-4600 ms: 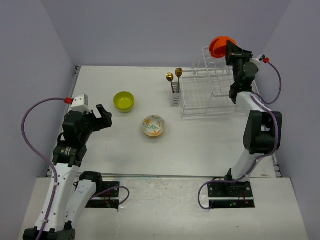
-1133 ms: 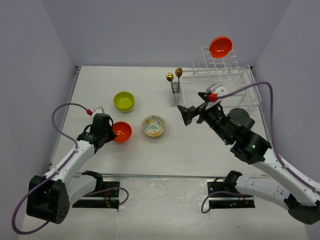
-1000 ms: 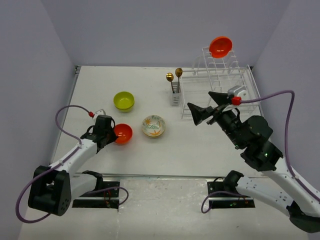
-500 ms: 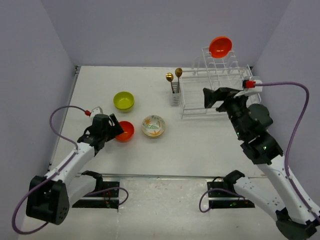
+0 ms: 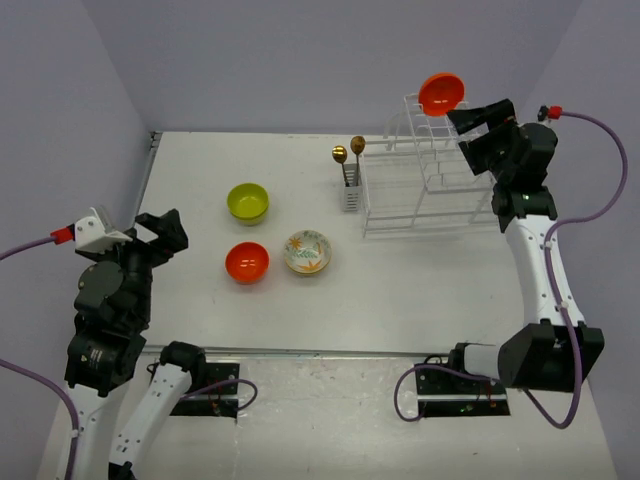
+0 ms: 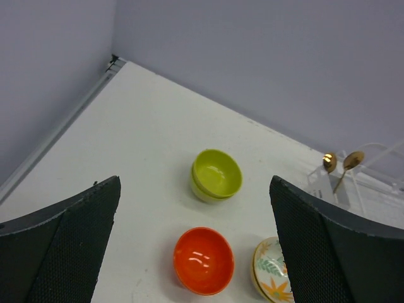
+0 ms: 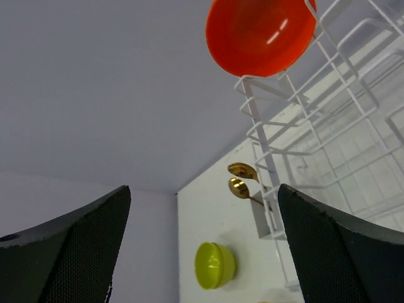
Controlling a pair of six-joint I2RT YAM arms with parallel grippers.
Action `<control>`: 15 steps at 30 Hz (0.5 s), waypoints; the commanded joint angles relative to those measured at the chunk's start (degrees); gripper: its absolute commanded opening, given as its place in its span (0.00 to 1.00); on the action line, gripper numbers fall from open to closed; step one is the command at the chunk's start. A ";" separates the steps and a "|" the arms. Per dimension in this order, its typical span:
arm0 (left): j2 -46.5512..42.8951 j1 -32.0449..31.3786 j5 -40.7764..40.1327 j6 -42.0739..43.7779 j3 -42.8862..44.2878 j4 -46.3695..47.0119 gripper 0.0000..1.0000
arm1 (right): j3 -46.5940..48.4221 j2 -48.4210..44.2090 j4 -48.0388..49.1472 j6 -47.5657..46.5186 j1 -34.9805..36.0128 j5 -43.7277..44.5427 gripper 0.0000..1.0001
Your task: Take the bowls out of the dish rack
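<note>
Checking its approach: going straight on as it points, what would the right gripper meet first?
Probably the plain orange round bowl atop the white wire dish rack; depth is unclear.

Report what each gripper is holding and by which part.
Nothing is held. The left gripper is open and empty; the right gripper is open near the orange bowl on the dish rack.
</note>
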 commanded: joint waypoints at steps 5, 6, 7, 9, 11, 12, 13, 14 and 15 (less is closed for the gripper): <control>-4.95 -0.46 -6.38 4.22 -9.56 -1.93 1.00 | 7.92 11.61 11.45 22.23 -0.15 5.32 0.94; -5.82 -0.46 -6.12 4.31 -9.21 -2.29 1.00 | 8.71 13.01 11.27 25.37 -0.06 6.55 0.94; -6.52 -0.46 -6.03 4.13 -9.38 -2.20 1.00 | 9.50 14.51 11.62 26.80 -0.06 6.99 0.94; -7.58 -0.55 -5.06 4.39 -10.26 -1.41 1.00 | 11.35 18.46 12.59 30.31 -0.06 8.05 0.93; -8.29 -0.63 -4.62 4.48 -10.43 -1.41 1.00 | 14.32 21.10 16.17 30.59 -0.06 7.97 0.89; -8.29 -0.72 -4.45 4.48 -10.61 -1.15 1.00 | 15.82 23.81 15.93 30.33 -0.06 7.88 0.89; -7.94 -0.72 -3.49 4.66 -10.70 -0.80 1.00 | 17.49 25.06 15.50 29.98 -0.06 7.44 0.89; -7.59 -0.72 -2.87 5.01 -10.96 -0.01 1.00 | 20.55 26.38 14.71 29.72 -0.06 7.09 0.89; -7.06 -0.72 -2.43 5.18 -10.96 0.26 1.00 | 21.54 28.65 14.35 29.71 -0.06 6.91 0.89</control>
